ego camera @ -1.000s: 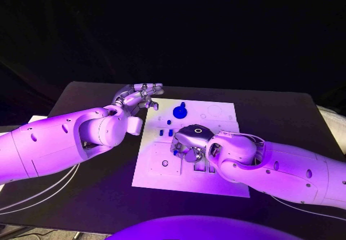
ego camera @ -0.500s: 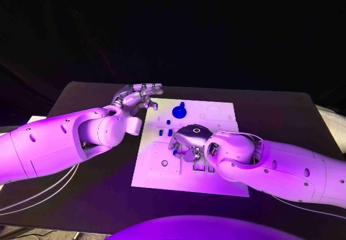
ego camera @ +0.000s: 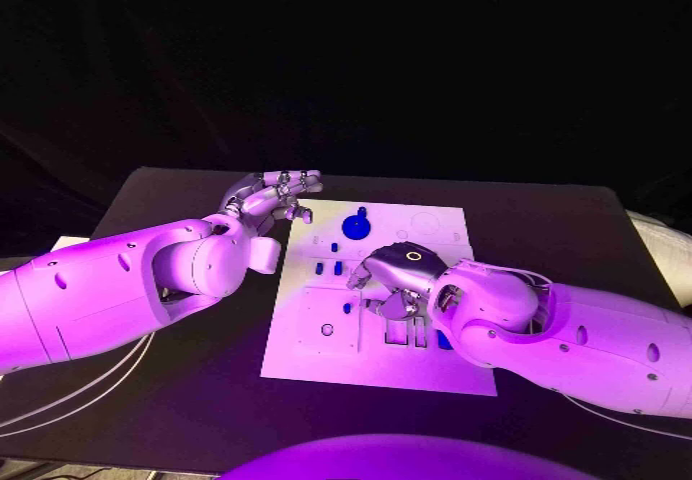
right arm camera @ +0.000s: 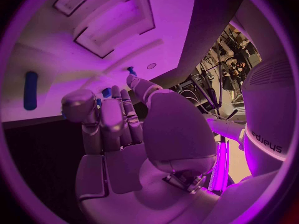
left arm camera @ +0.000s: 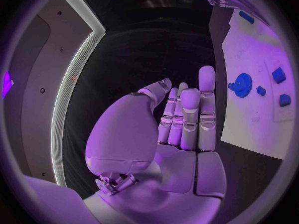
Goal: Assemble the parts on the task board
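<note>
The white task board lies mid-table. A blue gear-shaped part sits near its far edge, with small blue parts just nearer. My right hand hovers low over the board's middle with its fingers bent down toward it; whether it holds anything is hidden. In the right wrist view a blue peg lies on the board beyond the right hand. My left hand is off the board's far left corner, holding nothing, its fingers straight. The gear lies beside it.
The black table surrounds the board. Recessed slots mark the board's surface. Another blue part lies on the board beside my right forearm. Both forearms cover the table's near sides.
My right hand has shifted slightly to the right and farther over the board. The left hand has stayed where it was.
</note>
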Robot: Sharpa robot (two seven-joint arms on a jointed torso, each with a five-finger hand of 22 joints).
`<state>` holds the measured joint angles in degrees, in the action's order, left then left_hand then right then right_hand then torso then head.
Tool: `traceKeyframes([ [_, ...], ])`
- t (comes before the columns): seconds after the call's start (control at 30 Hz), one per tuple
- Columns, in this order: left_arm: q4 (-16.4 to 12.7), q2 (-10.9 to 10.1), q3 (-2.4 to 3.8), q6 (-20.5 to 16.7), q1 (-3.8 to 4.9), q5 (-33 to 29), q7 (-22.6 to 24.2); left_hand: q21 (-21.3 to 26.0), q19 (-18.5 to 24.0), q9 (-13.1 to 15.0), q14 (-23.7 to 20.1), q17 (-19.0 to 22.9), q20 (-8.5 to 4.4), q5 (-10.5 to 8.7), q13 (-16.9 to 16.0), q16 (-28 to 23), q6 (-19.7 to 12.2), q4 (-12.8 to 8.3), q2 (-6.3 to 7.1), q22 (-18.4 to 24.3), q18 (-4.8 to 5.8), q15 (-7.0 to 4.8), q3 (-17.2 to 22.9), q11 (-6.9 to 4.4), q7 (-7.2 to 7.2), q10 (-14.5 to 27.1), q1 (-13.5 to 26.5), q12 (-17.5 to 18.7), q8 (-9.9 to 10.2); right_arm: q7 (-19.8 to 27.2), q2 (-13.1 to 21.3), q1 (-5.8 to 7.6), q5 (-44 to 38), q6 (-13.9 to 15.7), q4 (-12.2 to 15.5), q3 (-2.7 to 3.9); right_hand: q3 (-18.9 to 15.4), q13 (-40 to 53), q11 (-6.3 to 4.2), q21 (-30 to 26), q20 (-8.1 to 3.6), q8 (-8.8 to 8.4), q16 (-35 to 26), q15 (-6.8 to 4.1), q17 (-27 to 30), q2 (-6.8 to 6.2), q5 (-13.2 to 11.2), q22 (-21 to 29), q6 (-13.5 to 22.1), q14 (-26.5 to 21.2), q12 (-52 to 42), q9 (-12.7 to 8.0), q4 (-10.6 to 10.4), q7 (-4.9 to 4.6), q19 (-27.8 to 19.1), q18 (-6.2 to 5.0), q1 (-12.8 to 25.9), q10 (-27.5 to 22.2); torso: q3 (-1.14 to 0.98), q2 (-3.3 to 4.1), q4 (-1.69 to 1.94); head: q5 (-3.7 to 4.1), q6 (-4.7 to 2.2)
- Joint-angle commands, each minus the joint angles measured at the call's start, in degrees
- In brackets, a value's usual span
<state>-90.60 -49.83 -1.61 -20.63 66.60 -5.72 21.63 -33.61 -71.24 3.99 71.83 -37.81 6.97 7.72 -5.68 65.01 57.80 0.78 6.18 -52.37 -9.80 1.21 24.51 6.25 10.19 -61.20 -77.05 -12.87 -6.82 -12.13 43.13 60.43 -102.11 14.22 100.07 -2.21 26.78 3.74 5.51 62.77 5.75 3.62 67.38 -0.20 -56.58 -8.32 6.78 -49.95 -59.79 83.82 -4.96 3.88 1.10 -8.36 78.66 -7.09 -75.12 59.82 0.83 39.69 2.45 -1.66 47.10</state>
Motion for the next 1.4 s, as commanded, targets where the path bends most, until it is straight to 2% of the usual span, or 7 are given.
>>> traceKeyframes([
  [0.03, -0.1, 0.0, 0.04, 1.1, 0.02, 0.2, 0.1, 0.2, 0.0, 0.0, -0.4, 0.2, -0.08, 0.28, 0.0, 0.2, -0.3, -0.5, 0.14, 0.1, -0.46, 0.09, 0.0, 0.02, 0.00, 0.6, -0.5, -0.4, -0.3, -1.5, 2.0, 0.99, 0.8, 1.5, 1.2, 0.20, -0.5, 0.1, -0.07, 0.1, -0.10, 0.20, -0.2, 0.24, 0.1, -0.02, 0.2, -0.1, -0.5, 0.9, -0.4, 0.1, 0.1, -0.08, -0.3, -0.33, -0.5, 0.6, 0.05, 0.03, 0.04, 0.53, -0.29],
  [0.3, -0.3, -0.1, 0.04, 1.3, 0.02, 0.2, 0.1, 0.2, 0.0, 0.0, -0.4, 0.2, -0.08, 0.28, 0.0, 0.2, -0.3, -0.5, 0.14, 0.1, -0.46, 0.09, 0.0, 0.02, 0.00, 0.6, -0.5, -0.4, -0.3, -4.7, 8.4, 4.01, 1.0, -2.1, 3.2, 0.44, -2.7, -0.2, -0.75, 0.0, -0.78, -0.09, -0.3, -0.73, 0.5, -1.38, -1.1, 0.0, 0.2, 1.0, 0.3, -0.1, -0.3, 0.85, -0.4, -0.43, -0.4, -1.6, 0.09, 0.01, -0.04, 1.37, -0.88],
  [0.43, -0.4, -0.2, 0.04, 1.4, 0.02, 0.3, 0.1, 0.2, 0.0, 0.0, -0.4, 0.2, -0.08, 0.28, 0.0, 0.2, -0.3, -0.5, 0.14, 0.1, -0.46, 0.09, 0.0, 0.02, 0.00, 0.6, -0.5, -0.4, -0.3, -5.7, 10.5, 4.60, 0.7, -4.4, 3.0, 0.45, -6.2, -0.1, -0.73, -0.3, -0.85, -0.07, -0.2, -0.76, 0.6, -1.78, -2.2, 0.4, 1.3, 1.1, 0.6, -0.1, -1.4, 1.62, -0.6, -0.44, -1.5, -3.6, 0.02, 0.04, 0.05, 1.66, -1.02],
  [0.57, -0.4, -0.2, 0.04, 1.5, 0.02, 0.3, 0.1, 0.2, 0.0, 0.0, -0.4, 0.2, -0.08, 0.28, 0.0, 0.2, -0.3, -0.5, 0.14, 0.1, -0.46, 0.09, 0.0, 0.02, 0.00, 0.6, -0.5, -0.4, -0.3, -5.8, 11.0, 4.66, 0.4, -6.2, 2.6, 0.43, -7.0, -0.1, -0.82, -0.3, -0.90, -0.06, -0.2, -0.83, 0.7, -1.72, -2.4, 0.4, 1.4, 1.2, 0.5, -0.1, -1.8, 1.88, -0.6, -0.43, -2.2, -3.8, 0.03, 0.05, 0.08, 1.74, -1.09],
  [0.93, -0.4, -0.2, 0.04, 1.6, 0.02, 0.3, 0.1, 0.2, 0.0, 0.0, -0.4, 0.2, -0.08, 0.28, 0.0, 0.2, -0.3, -0.5, 0.14, 0.1, -0.46, 0.09, 0.0, 0.02, 0.00, 0.6, -0.5, -0.4, -0.3, -5.3, 9.3, 4.08, 0.0, -9.7, 0.7, 0.20, -7.2, 0.0, -1.23, -0.3, -0.91, 0.09, -0.5, -0.89, 1.3, -0.48, -2.1, 0.4, 0.8, 1.2, -0.7, 0.0, -2.4, 1.82, -0.5, -0.44, -3.5, -2.1, 0.01, 0.08, 0.12, 1.56, -1.00],
  [1.1, -0.4, -0.2, 0.04, 1.6, 0.02, 0.3, 0.1, 0.2, 0.0, 0.0, -0.4, 0.2, -0.08, 0.28, 0.0, 0.2, -0.3, -0.5, 0.14, 0.1, -0.46, 0.09, 0.0, 0.02, 0.00, 0.6, -0.5, -0.4, -0.3, -5.0, 8.4, 3.99, -0.1, -9.7, -0.2, 0.14, -6.2, 0.0, -1.32, -0.2, -0.83, 0.24, -0.5, -0.74, 1.5, 0.56, -1.9, 0.3, -0.2, 1.2, -1.9, 0.1, -2.7, 1.46, -0.4, -0.38, -4.1, 0.3, 0.05, 0.09, 0.14, 1.61, -0.93],
  [1.4, -0.4, -0.2, 0.04, 1.6, 0.02, 0.3, 0.1, 0.2, 0.0, 0.0, -0.4, 0.2, -0.08, 0.28, 0.0, 0.2, -0.3, -0.5, 0.14, 0.1, -0.46, 0.09, 0.0, 0.02, 0.00, 0.6, -0.5, -0.4, -0.3, -4.6, 7.3, 3.82, -0.2, -9.0, -1.2, 0.11, -2.4, 0.0, -1.72, 0.7, -0.87, 1.30, 0.3, -0.89, 0.9, 2.63, -3.2, -0.9, -4.6, 1.4, -3.5, 0.7, -3.2, 1.43, 0.2, -0.19, -4.4, 6.3, 0.01, 0.07, 0.10, 1.54, -0.68],
])
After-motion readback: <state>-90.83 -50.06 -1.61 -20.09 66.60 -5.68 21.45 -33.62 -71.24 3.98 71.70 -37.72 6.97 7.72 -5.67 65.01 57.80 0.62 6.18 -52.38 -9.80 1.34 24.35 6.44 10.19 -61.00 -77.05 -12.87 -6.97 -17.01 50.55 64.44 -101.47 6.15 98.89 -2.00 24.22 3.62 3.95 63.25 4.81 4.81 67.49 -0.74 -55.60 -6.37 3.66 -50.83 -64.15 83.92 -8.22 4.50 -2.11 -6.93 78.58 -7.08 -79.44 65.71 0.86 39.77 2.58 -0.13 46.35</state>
